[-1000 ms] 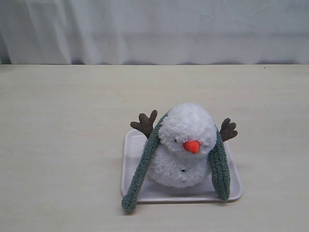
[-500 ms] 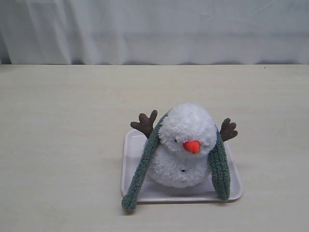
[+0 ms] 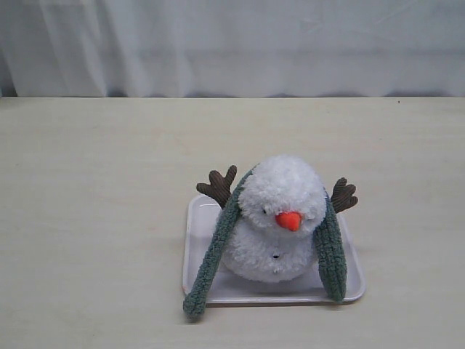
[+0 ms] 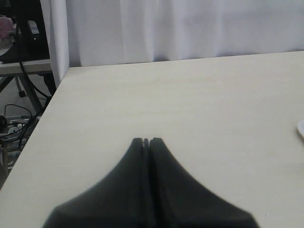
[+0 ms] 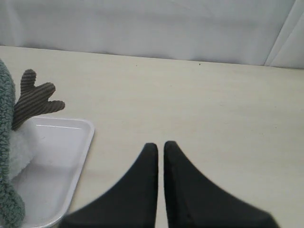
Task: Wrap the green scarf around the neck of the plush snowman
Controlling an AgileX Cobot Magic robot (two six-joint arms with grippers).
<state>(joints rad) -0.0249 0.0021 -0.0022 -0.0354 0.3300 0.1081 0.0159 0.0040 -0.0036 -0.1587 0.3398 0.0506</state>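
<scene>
The plush snowman (image 3: 280, 218) stands on a white tray (image 3: 243, 291), leaning forward, with its orange nose and brown arms showing. The green scarf (image 3: 218, 247) lies over the back of its neck. One end hangs down each side, and the left end reaches past the tray's front rim onto the table. Neither arm appears in the exterior view. My left gripper (image 4: 146, 141) is shut and empty over bare table, far from the snowman. My right gripper (image 5: 160, 145) is shut and empty beside the tray (image 5: 71, 156), near a brown arm (image 5: 33, 97) and a scarf end (image 5: 7, 142).
A white curtain (image 3: 232, 43) hangs behind the pale wooden table (image 3: 94, 182). In the left wrist view the table's edge (image 4: 47, 104) drops off toward cables and stands on the floor.
</scene>
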